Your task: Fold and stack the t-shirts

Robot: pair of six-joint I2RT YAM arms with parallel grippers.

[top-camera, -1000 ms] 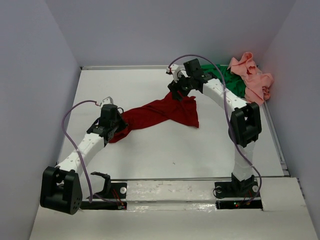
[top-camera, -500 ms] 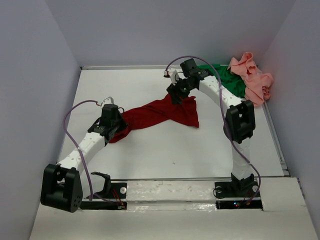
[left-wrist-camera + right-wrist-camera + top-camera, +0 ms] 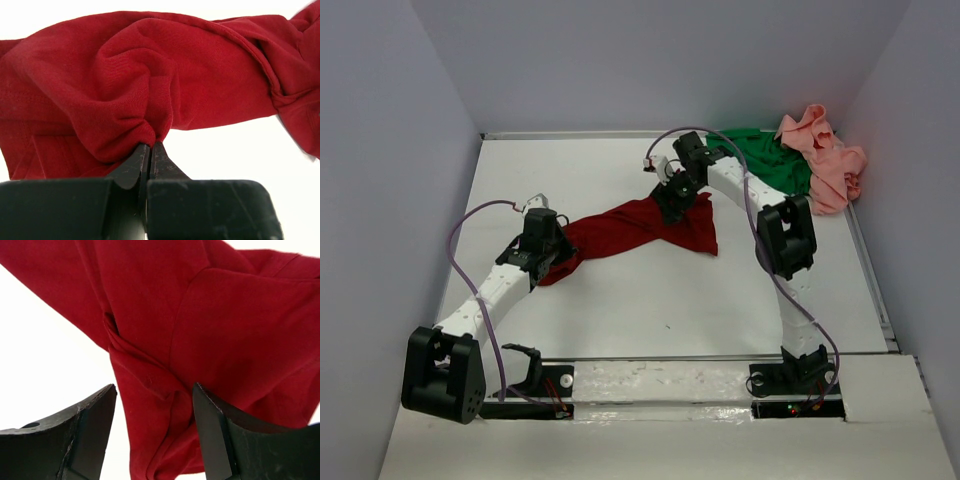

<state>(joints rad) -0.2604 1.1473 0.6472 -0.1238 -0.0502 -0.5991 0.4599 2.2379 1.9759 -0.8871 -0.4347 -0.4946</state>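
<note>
A dark red t-shirt (image 3: 630, 226) lies stretched and twisted across the middle of the table. My left gripper (image 3: 552, 256) is shut on its bunched left end (image 3: 125, 125); the jaws (image 3: 150, 146) pinch a fold of cloth. My right gripper (image 3: 672, 198) hangs over the shirt's upper right part, open, its fingers astride a ridge of red cloth (image 3: 150, 405). A bright green t-shirt (image 3: 765, 160) and a salmon pink t-shirt (image 3: 825, 160) lie crumpled in the back right corner.
White table (image 3: 650, 300) enclosed by grey walls on the left, back and right. A metal rail (image 3: 700, 358) runs along the near edge by the arm bases. Purple cables loop from both wrists.
The right arm has swung left and toward the near side, bringing its open gripper down over the red shirt's right part. The left gripper and the shirt's left end have stayed put.
</note>
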